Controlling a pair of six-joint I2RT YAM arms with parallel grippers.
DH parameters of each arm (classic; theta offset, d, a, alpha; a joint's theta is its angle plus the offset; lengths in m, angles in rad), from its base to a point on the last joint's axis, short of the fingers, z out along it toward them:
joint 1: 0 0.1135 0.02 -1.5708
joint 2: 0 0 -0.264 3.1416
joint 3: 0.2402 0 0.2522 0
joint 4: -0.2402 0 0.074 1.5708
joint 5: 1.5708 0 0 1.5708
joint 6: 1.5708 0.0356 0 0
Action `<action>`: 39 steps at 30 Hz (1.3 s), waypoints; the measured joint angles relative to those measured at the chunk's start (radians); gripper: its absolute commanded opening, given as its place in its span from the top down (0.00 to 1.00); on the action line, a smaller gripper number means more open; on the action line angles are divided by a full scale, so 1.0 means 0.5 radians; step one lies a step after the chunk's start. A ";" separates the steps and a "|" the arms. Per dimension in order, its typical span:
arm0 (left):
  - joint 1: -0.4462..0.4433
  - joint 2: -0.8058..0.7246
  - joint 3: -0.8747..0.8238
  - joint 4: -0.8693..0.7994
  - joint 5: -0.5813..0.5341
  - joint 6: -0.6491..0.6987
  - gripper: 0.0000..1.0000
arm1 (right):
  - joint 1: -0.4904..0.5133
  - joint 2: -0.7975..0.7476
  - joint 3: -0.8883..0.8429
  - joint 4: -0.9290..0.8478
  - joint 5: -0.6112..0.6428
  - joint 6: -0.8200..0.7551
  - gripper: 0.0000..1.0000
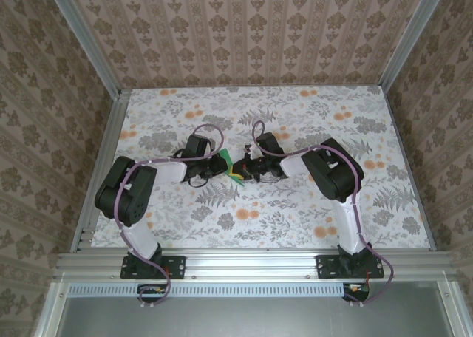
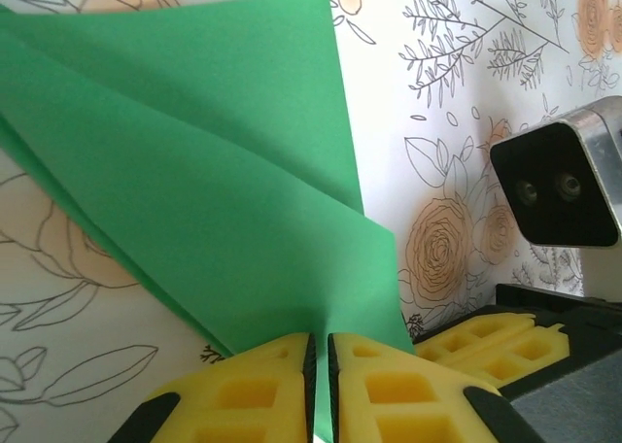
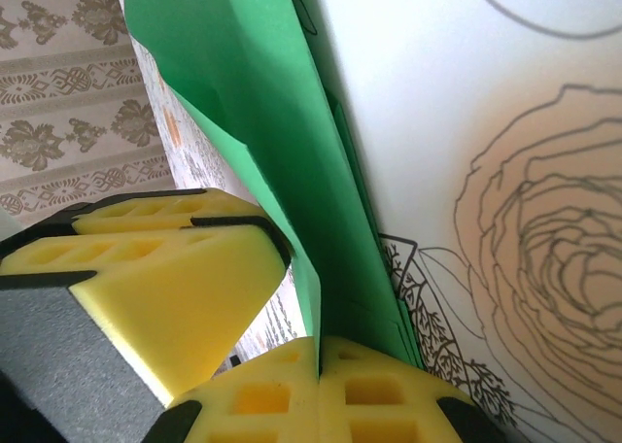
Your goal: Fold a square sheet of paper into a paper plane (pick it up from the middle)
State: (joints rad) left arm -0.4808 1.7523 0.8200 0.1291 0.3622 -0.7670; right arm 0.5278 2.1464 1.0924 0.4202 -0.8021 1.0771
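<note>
The green sheet (image 1: pixel 229 165) is partly folded into loose layers and sits at the middle of the table (image 1: pixel 310 211), pinched from both sides. My left gripper (image 2: pixel 319 351) at its 9 o'clock is clenched on one edge. From there the flaps fan away toward 11 o'clock in the left wrist view. My right gripper (image 3: pixel 319 351) at 3 o'clock is clamped on the paper too, with the layers running up toward 12 o'clock from its pads.

My worry is tearing: with both grips this close together on thin paper, any pull apart or twist could rip it at the pinch. The layers also look unpressed, so if either side lets go, I expect the flaps to spring open and the crease to go crooked. The yellow pads nearly touch each other, so a collision is possible.

I can read no writing, brand or label. The paper is blank, the right wrist camera housing (image 2: pixel 559 186) is unmarked, and the tabletop is floral print.
</note>
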 measured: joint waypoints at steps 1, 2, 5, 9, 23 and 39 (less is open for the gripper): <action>0.000 0.000 -0.003 0.002 -0.005 0.000 0.86 | 0.000 0.000 0.000 0.000 0.000 -0.001 1.00; 0.002 0.001 -0.005 0.001 -0.008 -0.005 0.86 | 0.000 0.000 0.000 -0.001 0.000 -0.003 1.00; 0.011 0.005 -0.005 0.001 -0.010 -0.022 0.86 | 0.000 0.000 0.000 -0.002 0.000 -0.012 1.00; 0.011 0.029 -0.005 0.002 -0.008 -0.052 0.86 | 0.000 0.000 0.002 -0.018 0.000 -0.055 0.96; 0.020 0.051 0.011 -0.021 0.003 -0.136 0.86 | -0.002 -0.055 0.123 -0.423 -0.011 -0.395 0.79; 0.073 0.080 0.044 -0.046 0.064 -0.180 0.86 | -0.004 -0.159 0.125 -0.774 0.009 -0.739 0.93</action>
State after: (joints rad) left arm -0.4442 1.7924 0.8421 0.1062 0.3943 -0.8570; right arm 0.5259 2.0670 1.1549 0.0334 -0.7975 0.7078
